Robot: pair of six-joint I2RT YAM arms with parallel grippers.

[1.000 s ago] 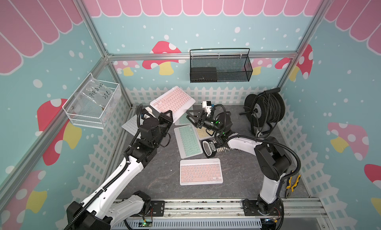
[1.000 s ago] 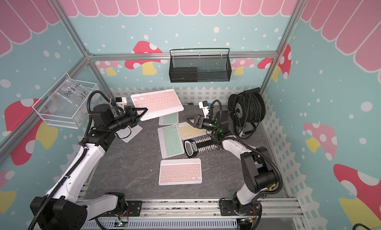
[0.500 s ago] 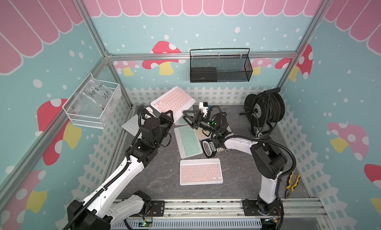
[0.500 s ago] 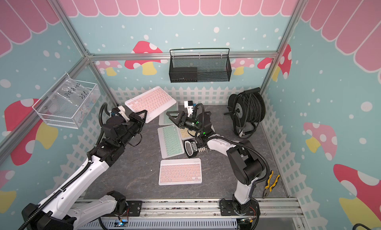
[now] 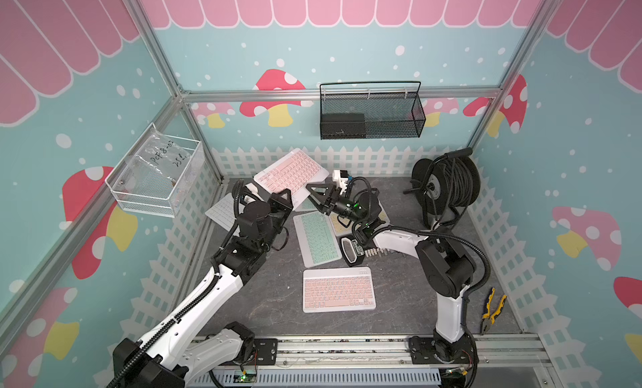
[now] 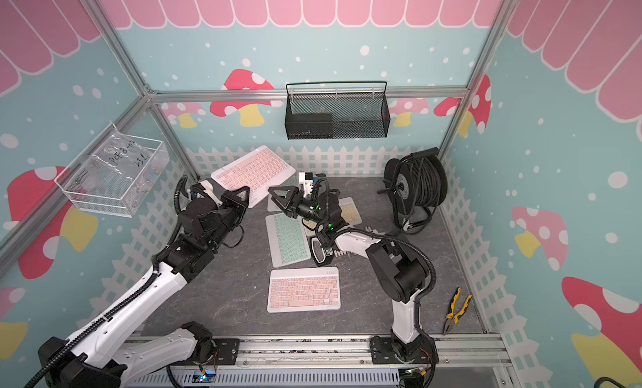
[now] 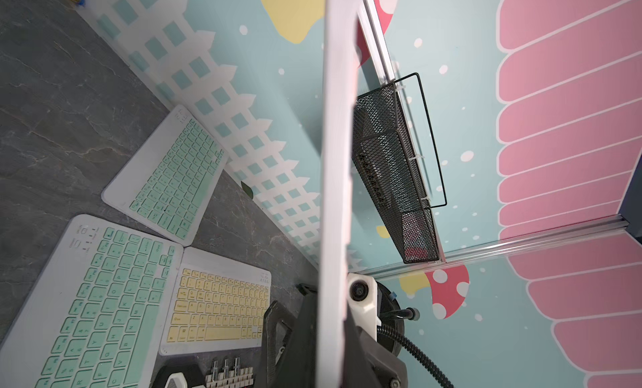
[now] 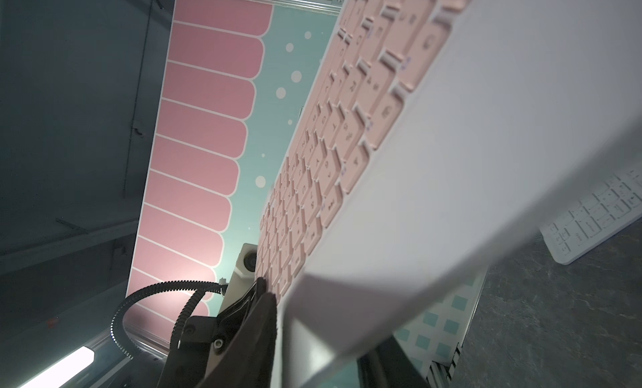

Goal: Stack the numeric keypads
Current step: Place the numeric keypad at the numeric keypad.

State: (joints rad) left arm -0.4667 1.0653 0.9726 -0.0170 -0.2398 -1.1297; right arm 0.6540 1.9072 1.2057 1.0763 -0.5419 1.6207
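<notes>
Pink-keyed keypad (image 5: 291, 172) is clamped at its 6 o'clock edge by the left gripper (image 5: 283, 200); the right gripper (image 5: 313, 196) is spread apart at 5 o'clock.

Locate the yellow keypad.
In both top views the yellow keypad lies flat on the table, right of the central mint keypad, partly under the right arm.

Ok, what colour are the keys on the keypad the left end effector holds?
Pink, white frame; the raised keypad shows best in a top view.
</notes>
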